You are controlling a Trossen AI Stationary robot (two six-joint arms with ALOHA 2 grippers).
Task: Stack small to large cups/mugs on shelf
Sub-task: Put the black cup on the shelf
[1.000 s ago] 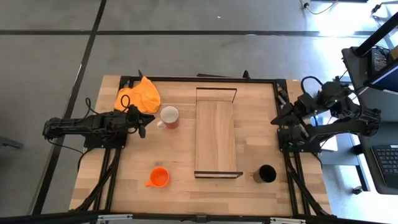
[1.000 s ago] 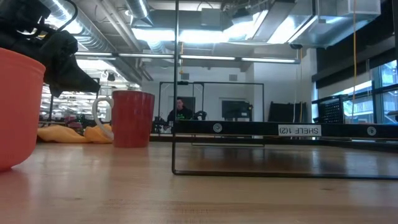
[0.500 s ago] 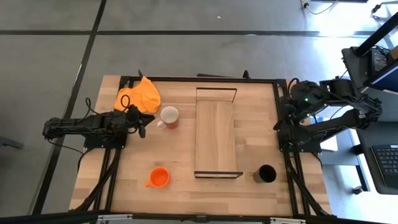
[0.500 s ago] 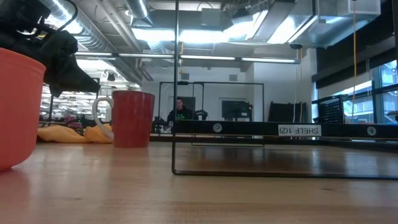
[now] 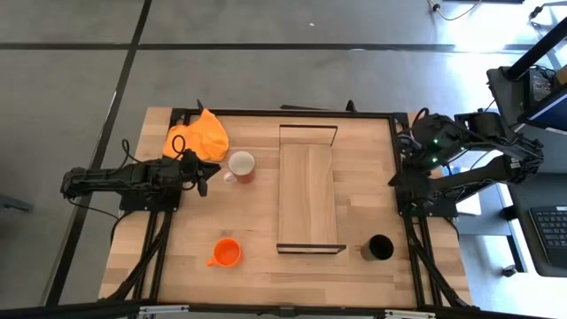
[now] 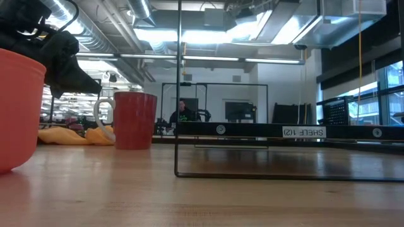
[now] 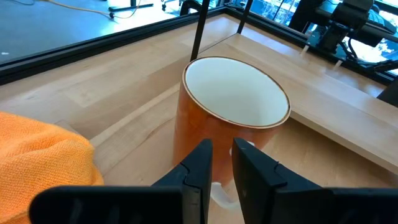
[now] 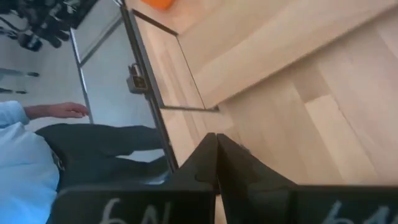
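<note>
High view showed that the right gripper (image 5: pixel 415 146), shut and empty, had lowered and turned over the table's right edge, while the left gripper (image 7: pixel 222 163) sat half-open at the red, white-inside mug (image 5: pixel 241 166), no mug on the long light-wood shelf (image 5: pixel 307 197) yet.
</note>
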